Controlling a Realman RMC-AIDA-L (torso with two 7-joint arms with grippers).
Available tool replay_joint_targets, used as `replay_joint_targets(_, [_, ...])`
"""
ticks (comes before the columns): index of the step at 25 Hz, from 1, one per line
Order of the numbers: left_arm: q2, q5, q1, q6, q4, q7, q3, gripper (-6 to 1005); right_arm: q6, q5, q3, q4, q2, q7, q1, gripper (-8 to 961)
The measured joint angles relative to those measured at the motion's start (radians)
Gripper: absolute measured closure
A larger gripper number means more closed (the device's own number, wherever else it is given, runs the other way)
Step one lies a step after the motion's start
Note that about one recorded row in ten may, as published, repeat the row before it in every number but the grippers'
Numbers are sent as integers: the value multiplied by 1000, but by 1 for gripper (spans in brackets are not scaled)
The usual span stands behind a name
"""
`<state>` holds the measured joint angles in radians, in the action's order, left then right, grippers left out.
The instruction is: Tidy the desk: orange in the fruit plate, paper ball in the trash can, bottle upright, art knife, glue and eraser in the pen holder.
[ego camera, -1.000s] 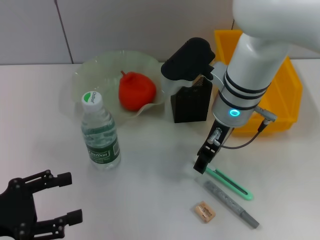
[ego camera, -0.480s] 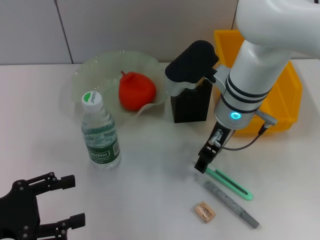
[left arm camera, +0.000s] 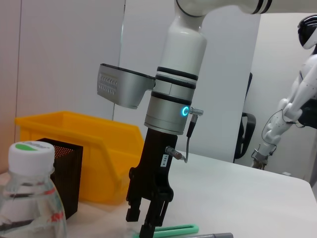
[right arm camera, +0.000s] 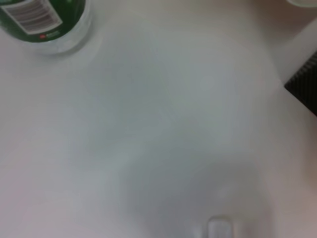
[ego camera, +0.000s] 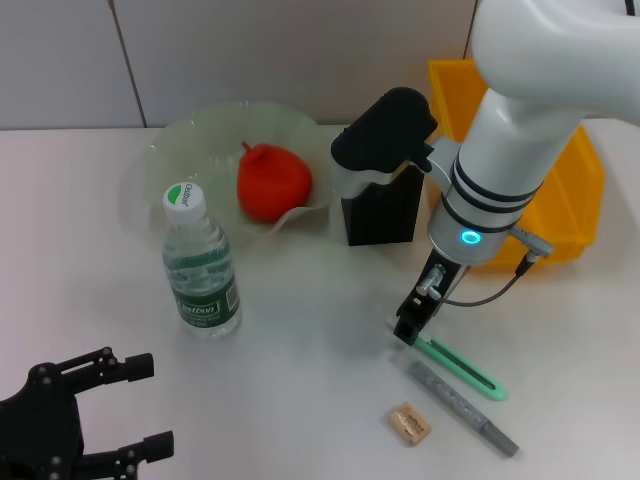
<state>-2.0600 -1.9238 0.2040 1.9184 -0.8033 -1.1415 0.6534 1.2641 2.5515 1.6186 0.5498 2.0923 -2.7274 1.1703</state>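
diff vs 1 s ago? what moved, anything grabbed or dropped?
Right pincer crept slightly toward the robot, at the white tip of the art knife; nothing lifted. Left pincer barely moved, open and empty. Bottle, orange, glue, eraser and pen holder unchanged.

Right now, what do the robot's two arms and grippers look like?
The right arm is glossy white with black bands, a glowing cyan ring, a thin grey cable and a slim black right gripper. The left gripper is matte black, skeletal, with bolted finger links.
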Motion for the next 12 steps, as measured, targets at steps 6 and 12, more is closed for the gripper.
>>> replay_joint_targets(6, [0, -1, 0, -1, 0, 0, 0, 186, -3, -45, 48, 4, 0, -2, 1, 447])
replay_joint_targets(12, [0, -1, 0, -2, 0, 0, 0, 187, -18, -52, 53, 0, 0, -3, 3, 614])
